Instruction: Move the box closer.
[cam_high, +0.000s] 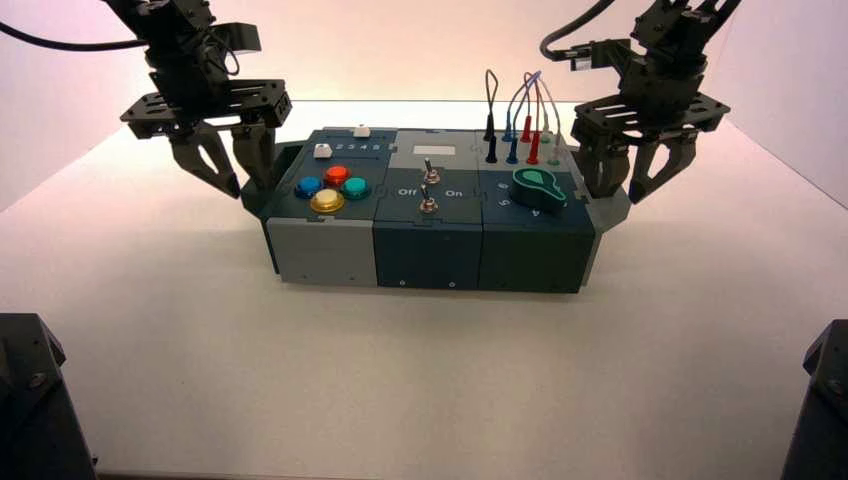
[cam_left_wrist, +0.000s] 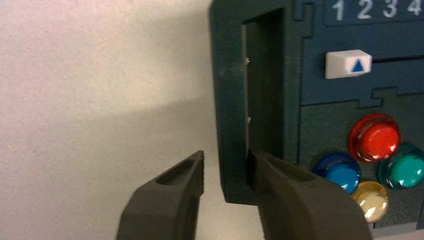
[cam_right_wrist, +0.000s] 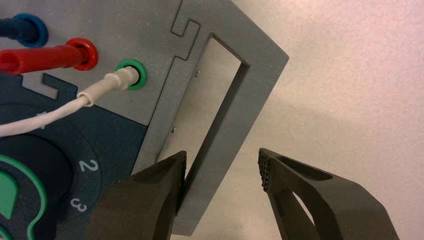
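Box (cam_high: 430, 255) between both hands, left hand (cam_left_wrist: 227, 162) and right hand (cam_right_wrist: 222, 157) open astride its side handles, ungripped.

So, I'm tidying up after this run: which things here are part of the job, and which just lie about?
Job:
- box
- left gripper, at its left handle
- right gripper, at its right handle

Lying about:
- nothing loose visible
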